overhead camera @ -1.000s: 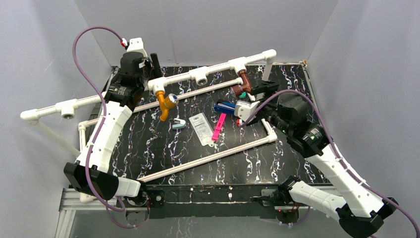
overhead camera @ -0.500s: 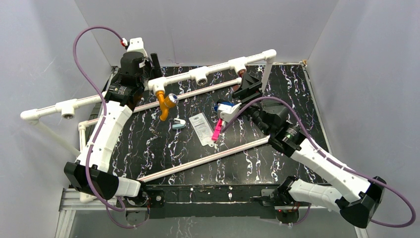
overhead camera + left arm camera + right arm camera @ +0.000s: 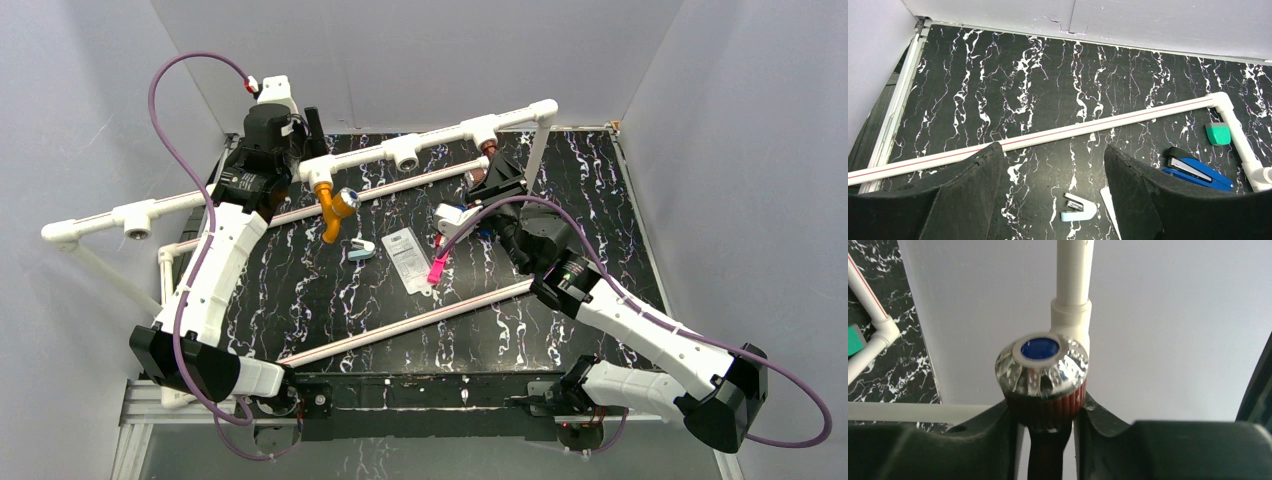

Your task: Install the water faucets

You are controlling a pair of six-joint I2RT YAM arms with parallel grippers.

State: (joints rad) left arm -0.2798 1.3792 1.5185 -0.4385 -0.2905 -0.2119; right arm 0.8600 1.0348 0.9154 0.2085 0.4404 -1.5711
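Black marble table [image 3: 600, 180], white pipe frame [image 3: 440, 127] slanting across it.
My right gripper [image 3: 1045, 417] is clamped on the dark brown faucet [image 3: 1044, 407], up at 1 o'clock by the pipes. The orange faucet [image 3: 333, 207] hangs from its tee [image 3: 320, 166] at 11 o'clock. My left gripper [image 3: 1050, 150] there is spread, holding nothing.

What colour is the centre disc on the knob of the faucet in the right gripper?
The disc is blue, ringed white; clearest in the right wrist view.

Brown faucet [image 3: 1042, 385], seemingly gripped, right hand [image 3: 1044, 426]
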